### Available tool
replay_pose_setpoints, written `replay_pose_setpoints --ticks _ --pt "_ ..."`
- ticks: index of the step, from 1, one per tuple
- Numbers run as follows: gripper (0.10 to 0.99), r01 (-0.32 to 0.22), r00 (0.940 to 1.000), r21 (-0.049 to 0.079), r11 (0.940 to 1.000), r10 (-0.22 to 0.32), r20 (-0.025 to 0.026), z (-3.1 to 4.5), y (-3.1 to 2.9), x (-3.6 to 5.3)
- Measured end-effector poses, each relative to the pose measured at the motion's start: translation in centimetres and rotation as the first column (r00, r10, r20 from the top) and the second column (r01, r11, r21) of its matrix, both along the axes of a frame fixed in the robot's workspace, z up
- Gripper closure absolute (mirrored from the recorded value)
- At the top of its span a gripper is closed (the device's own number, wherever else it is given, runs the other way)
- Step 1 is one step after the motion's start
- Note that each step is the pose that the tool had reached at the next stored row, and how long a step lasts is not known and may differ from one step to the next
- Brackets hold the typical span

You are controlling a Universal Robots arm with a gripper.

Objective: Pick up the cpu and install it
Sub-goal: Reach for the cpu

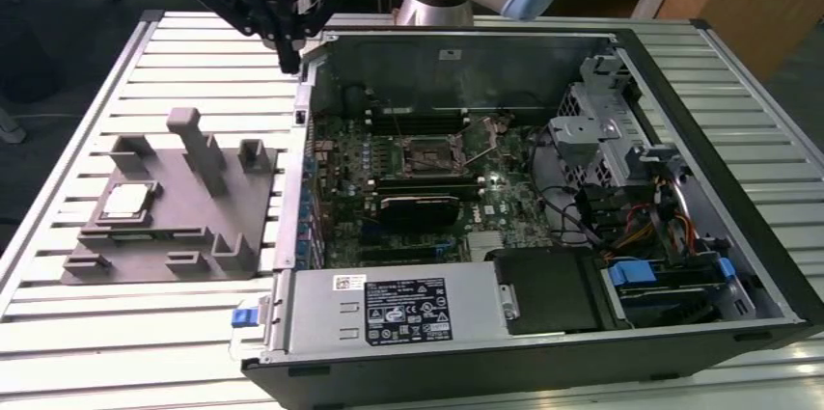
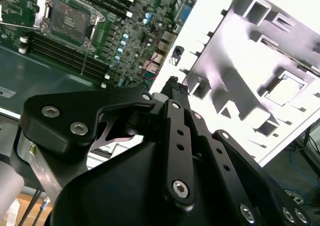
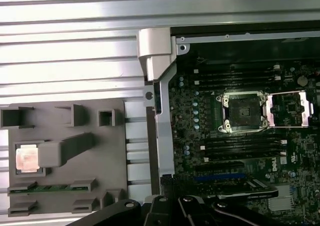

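A robot arm's gripper hangs above the table near its far edge in the exterior view, just outside the far corner of an open computer case. The jaws are drawn together and carry nothing.

The cpu lies flat, shiny side up, in a shallow pocket of a grey fixture. The fixture rests on the table between the case wall and the table's edge at the exterior view's left. The chip sits on the fixture's outer side, the side away from the case. From the gripper it lies toward the exterior view's left and well nearer the table's near edge. It is well apart from the gripper and below tip height. Being square, it has no long axis; its sides run in line with the fixture's.

Several posts rise from the fixture's far half, on the line between gripper and chip, and one stands just beside the pocket. The space straight above the cpu looks open, so an approach from above seems the freest.

Inside the case, the socket stands bare, its metal frame swung aside.
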State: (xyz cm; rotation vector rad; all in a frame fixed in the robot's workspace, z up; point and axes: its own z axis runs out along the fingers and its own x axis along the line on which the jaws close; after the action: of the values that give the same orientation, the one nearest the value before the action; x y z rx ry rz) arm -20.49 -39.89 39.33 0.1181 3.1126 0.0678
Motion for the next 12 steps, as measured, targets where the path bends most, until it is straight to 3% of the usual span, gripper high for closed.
replay_pose_setpoints --ticks 12 --pt "0.98 0.0 1.0 0.0 1.0 0.0 0.0001 -0.07 0.0 -2.15"
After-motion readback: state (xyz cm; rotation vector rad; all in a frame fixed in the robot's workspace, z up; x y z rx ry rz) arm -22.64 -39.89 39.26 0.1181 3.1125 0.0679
